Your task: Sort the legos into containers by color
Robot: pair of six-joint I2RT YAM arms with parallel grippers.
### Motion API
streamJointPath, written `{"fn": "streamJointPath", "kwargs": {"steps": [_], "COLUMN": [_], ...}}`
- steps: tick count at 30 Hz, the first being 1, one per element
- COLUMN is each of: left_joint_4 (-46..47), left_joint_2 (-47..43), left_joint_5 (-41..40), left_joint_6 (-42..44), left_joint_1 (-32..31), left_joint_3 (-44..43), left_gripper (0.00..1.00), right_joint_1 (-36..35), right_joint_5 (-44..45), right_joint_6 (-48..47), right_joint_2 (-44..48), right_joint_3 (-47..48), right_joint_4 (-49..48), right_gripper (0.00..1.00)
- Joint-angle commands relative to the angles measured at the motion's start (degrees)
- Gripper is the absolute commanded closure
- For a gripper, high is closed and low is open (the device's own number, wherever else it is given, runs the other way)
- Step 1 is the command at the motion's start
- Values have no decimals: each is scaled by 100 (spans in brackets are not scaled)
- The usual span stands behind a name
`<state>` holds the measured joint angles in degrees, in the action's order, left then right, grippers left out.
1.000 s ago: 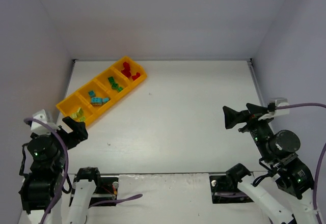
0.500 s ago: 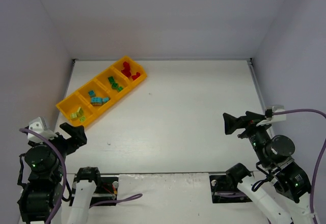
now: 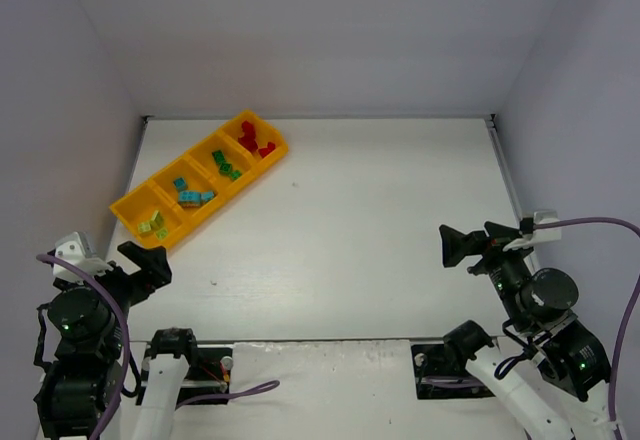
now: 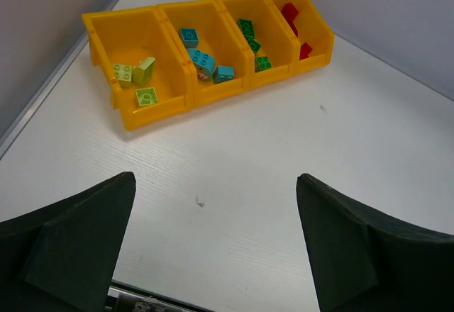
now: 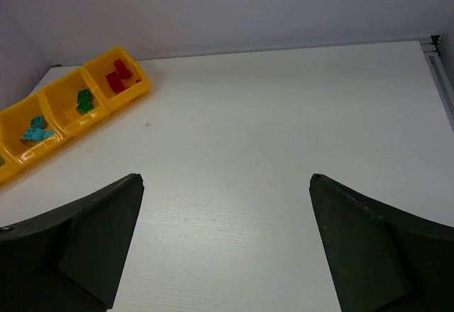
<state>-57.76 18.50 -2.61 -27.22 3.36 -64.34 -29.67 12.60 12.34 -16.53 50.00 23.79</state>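
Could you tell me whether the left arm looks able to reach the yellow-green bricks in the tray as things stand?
Probably yes. The left gripper is open and empty, facing the tray. The yellow-green bricks lie in its nearest open-topped compartment, with nothing standing between.

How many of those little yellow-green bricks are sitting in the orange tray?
3 yellow-green bricks, all in the tray's end compartment, farthest from the red bricks: one by the left wall, one tipped up beside it, one flat near the front wall. None seems hidden.
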Motion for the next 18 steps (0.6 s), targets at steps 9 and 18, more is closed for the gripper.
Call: {"fn": "streamJointPath", "kwargs": {"steps": [9, 18], "left_joint_4": [19, -139], "left_joint_2": [250, 259], "left_joint_5": [103, 191], "left_joint_6": [-55, -11], "left_joint_1": [-19, -19], "left_joint_3": [-246, -316], "left_gripper": [7, 3], "right_joint_1": [5, 5], "right_joint_5": [137, 76], "right_joint_6": [5, -3], "right_joint_2": [-148, -368], "right_joint_3": [45, 133], "right_joint_4": [-358, -375], "right_gripper": [0, 0]}}
